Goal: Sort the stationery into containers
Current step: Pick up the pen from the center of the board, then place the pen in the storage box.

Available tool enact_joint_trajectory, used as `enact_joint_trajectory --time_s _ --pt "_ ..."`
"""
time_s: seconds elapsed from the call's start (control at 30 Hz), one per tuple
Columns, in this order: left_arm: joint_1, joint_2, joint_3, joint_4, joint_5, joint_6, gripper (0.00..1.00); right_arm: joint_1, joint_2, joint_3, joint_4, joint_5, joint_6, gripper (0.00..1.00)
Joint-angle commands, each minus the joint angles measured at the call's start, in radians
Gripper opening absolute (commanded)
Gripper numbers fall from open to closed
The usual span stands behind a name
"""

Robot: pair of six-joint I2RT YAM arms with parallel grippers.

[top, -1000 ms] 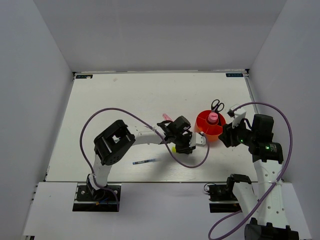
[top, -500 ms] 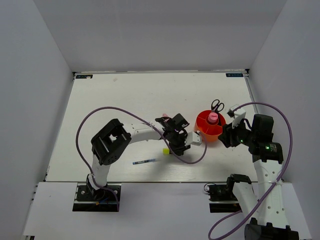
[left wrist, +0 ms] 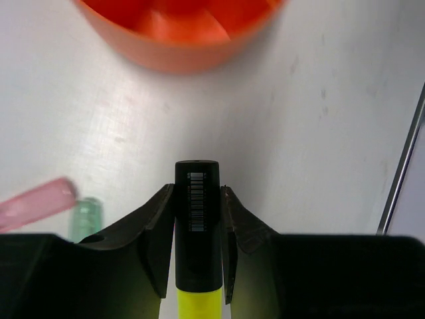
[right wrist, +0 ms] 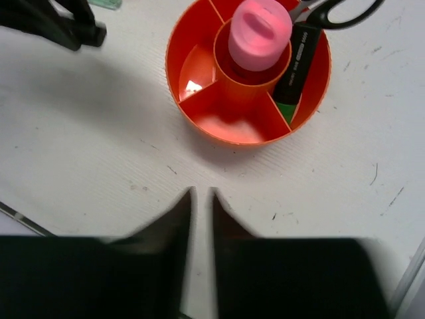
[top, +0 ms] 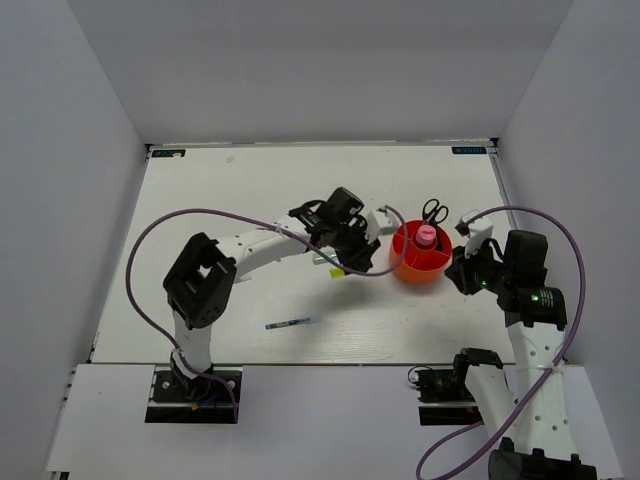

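Grip first: my left pincer [left wrist: 197,194] is clamped on the yellow marker [left wrist: 198,299], one finger pressed to each side of its black, barcoded cap. The cap points toward the orange-red cup [left wrist: 179,58], which sits ahead of it and apart from it. Off to the left on the table [left wrist: 325,159] lie the pink marker [left wrist: 36,203] and, just beside it, the pale green marker [left wrist: 87,214].

From above, my left pincer [top: 350,262] is left of the cup [top: 402,264] and my right pincer [top: 460,268] is close on the cup's right. My right pincer [right wrist: 200,197] has its fingers drawn almost together with nothing between them, the cup [right wrist: 232,138] just beyond their tips.

The fat pink tube [right wrist: 260,33] stands in the cup's round middle compartment. The green-black marker [right wrist: 292,74] and the black-handled scissors [right wrist: 345,12] stick out of the outer compartments on the right and far side. The two near compartments hold nothing I can make out. The thin pen [top: 290,323] lies on the table near my left arm, well apart from the cup.
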Motion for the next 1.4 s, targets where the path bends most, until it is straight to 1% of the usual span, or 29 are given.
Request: enact_joint_trajectory --time_s 0.0,0.07,0.1,0.17,0.2,0.23,0.33,0.37,0.4,0.43,0.47,0.5,0.53,0.57,0.6,0.63,0.67,0.73,0.8,0.97,1.2,1.27,1.37 --pt "0.038 -0.149 0.083 0.152 0.008 -0.179 0.0 -0.003 -0.01 -0.012 0.01 0.06 0.017 0.0" --pt "0.046 -0.172 0.1 0.209 0.006 -0.216 0.0 -0.002 -0.016 -0.027 0.027 0.081 0.034 0.0" --pt "0.053 -0.189 0.109 0.261 0.024 -0.273 0.0 -0.002 -0.016 -0.036 0.038 0.103 0.045 0.0" --pt "0.055 -0.2 0.114 0.283 0.027 -0.286 0.0 -0.003 -0.016 -0.047 0.048 0.109 0.066 0.0" --pt "0.055 -0.204 0.118 0.291 0.037 -0.321 0.0 -0.005 -0.016 -0.053 0.056 0.11 0.076 0.0" --pt "0.056 -0.212 0.12 0.321 0.043 -0.331 0.0 -0.005 -0.007 -0.053 0.059 0.092 0.097 0.07" --pt "0.044 -0.243 0.076 0.375 0.061 -0.36 0.0 -0.003 0.025 -0.038 0.076 0.014 0.178 0.46" --pt "0.042 -0.261 0.062 0.39 0.06 -0.352 0.0 -0.005 0.051 -0.012 0.082 -0.026 0.2 0.5" --pt "0.038 -0.269 0.011 0.395 0.057 -0.348 0.0 -0.003 0.067 -0.002 0.087 -0.047 0.267 0.5" --pt "0.027 -0.301 -0.006 0.396 0.057 -0.345 0.0 -0.003 0.085 0.014 0.084 -0.088 0.289 0.5" --pt "0.024 -0.315 -0.021 0.407 0.055 -0.334 0.0 -0.003 0.149 0.059 0.082 -0.145 0.313 0.5" --pt "0.021 -0.322 -0.074 0.406 0.052 -0.334 0.0 -0.003 0.175 0.074 0.072 -0.181 0.367 0.5" --pt "0.016 -0.332 -0.095 0.413 0.047 -0.332 0.0 -0.003 0.195 0.105 0.068 -0.272 0.384 0.5" --pt "0.016 -0.368 -0.122 0.424 0.05 -0.332 0.0 -0.003 0.253 0.131 0.07 -0.306 0.411 0.46" --pt "0.015 -0.381 -0.133 0.426 0.044 -0.332 0.0 -0.003 0.269 0.16 0.062 -0.331 0.425 0.44" --pt "0.016 -0.402 -0.158 0.427 0.037 -0.332 0.0 -0.005 0.293 0.171 0.055 -0.357 0.424 0.44" --pt "0.013 -0.416 -0.162 0.427 0.034 -0.323 0.0 -0.005 0.303 0.18 0.064 -0.365 0.463 0.42" --pt "0.015 -0.431 -0.162 0.424 0.034 -0.318 0.0 -0.005 0.303 0.194 0.093 -0.365 0.493 0.42" --pt "0.013 -0.444 -0.165 0.432 0.043 -0.315 0.0 -0.005 0.304 0.214 0.104 -0.36 0.522 0.44" --pt "-0.002 -0.444 -0.182 0.439 0.04 -0.302 0.0 -0.003 0.338 0.266 0.073 -0.396 0.606 0.47" --pt "-0.028 -0.425 -0.185 0.439 0.031 -0.254 0.0 -0.002 0.392 0.306 0.048 -0.485 0.666 0.47" --pt "-0.036 -0.416 -0.17 0.42 0.031 -0.239 0.0 -0.002 0.413 0.323 0.048 -0.521 0.694 0.47" --pt "-0.048 -0.401 -0.152 0.39 0.017 -0.213 0.0 0.0 0.432 0.344 0.027 -0.543 0.688 0.47"
